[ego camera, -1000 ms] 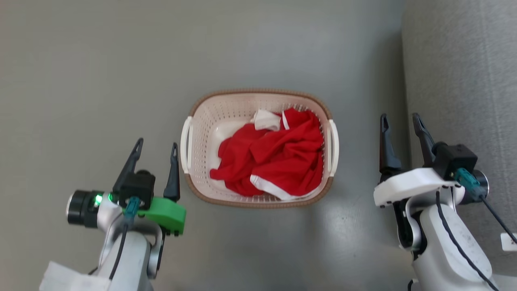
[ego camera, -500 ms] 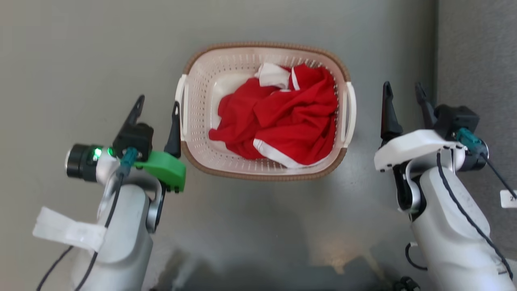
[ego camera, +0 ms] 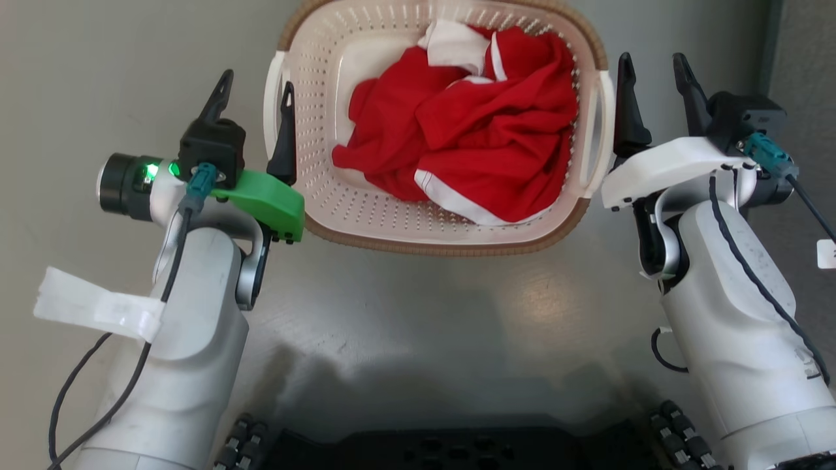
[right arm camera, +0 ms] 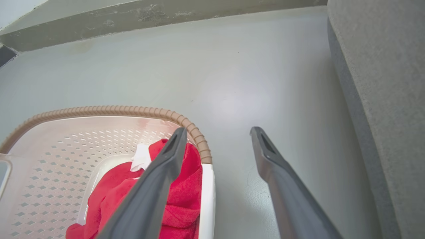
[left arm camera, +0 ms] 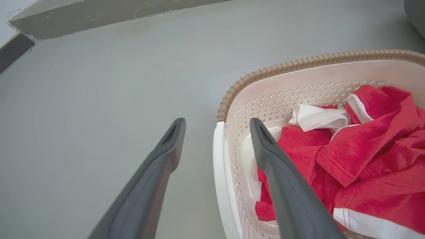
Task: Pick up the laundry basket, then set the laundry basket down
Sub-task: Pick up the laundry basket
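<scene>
While the laundry basket (ego camera: pixel 353 209) sits on the floor (ego camera: pixel 424 307), the job is at the reach-in stage of the pick-up and nothing is gripped yet. The left claw (ego camera: pixel 256 81) is released, its two fingers spread across the basket's left handle (ego camera: pixel 269 98). In the left wrist view one finger lies over the inside of the basket and the other outside it. The right claw (ego camera: pixel 652 60) is released too and empty. It is placed the same way at the basket's right handle (ego camera: pixel 606 117), with one finger over the red clothes (ego camera: pixel 470 130) inside the basket and one outside it.

My guess is that the next move needs both claws to settle until each handle sits between its fingers. Both should then close together and lift evenly, so the basket does not tip and spill.

How high the fingertips are against the handles is hard to judge; I cannot tell whether they touch the plastic. The basket's far rim is cut off in the head view. The clothes cover much of the basket's bottom, and the gap under each handle is hidden. Beyond the basket's right side a grey padded edge (right arm camera: pixel 382 99) is only partly in frame.
</scene>
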### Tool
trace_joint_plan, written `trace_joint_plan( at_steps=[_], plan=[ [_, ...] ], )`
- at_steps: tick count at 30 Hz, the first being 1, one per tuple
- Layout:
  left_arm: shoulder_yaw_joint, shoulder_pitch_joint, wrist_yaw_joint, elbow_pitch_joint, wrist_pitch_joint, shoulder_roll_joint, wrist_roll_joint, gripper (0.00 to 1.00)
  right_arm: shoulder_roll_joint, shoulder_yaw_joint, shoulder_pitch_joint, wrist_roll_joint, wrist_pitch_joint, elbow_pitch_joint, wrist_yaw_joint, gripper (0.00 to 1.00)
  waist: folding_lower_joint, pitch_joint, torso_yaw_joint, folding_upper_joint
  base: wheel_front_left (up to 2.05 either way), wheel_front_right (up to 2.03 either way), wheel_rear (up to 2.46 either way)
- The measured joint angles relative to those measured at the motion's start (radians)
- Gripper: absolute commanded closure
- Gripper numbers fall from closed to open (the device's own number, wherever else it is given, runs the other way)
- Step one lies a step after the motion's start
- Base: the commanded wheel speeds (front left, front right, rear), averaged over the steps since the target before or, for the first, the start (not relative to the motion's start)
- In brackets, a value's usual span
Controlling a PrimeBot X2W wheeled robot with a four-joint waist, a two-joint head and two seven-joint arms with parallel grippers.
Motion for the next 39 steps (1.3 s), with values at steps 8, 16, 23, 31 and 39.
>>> trace_joint_plan(
  at_steps=[8, 16, 23, 31, 39],
  plan=[
    [-0.024, -0.043, 0.000, 0.014, 0.000, -0.001, -0.024, 0.00, -0.001, 0.014, -0.034, 0.006, 0.000, 0.032, 0.000, 0.00, -0.0001, 0.068, 0.007, 0.0000, 0.00, 0.00, 0.00],
    [-0.039, -0.053, 0.007, 0.099, -0.001, -0.001, -0.038, 0.00, -0.001, 0.046, -0.041, 0.033, 0.000, 0.078, 0.000, 0.00, 0.0000, 0.090, 0.007, 0.0000, 0.00, 0.00, 0.00],
    [-0.042, -0.053, 0.010, 0.167, -0.001, -0.002, -0.057, 0.00, -0.002, 0.064, -0.054, 0.051, 0.000, 0.116, 0.000, 0.00, -0.0001, 0.102, 0.007, 0.0000, 0.00, 0.00, 0.00],
    [-0.051, -0.094, 0.010, 0.207, -0.001, -0.002, -0.091, 0.00, -0.002, 0.081, -0.077, 0.067, 0.000, 0.161, 0.000, 0.00, -0.0001, 0.118, 0.007, 0.0000, 0.00, 0.00, 0.00],
    [-0.069, -0.125, 0.009, 0.264, -0.005, -0.006, -0.104, 0.00, -0.003, 0.111, -0.104, 0.104, 0.000, 0.196, 0.000, 0.00, -0.0001, 0.126, 0.009, 0.0000, 0.00, 0.00, 0.00]
  ],
)
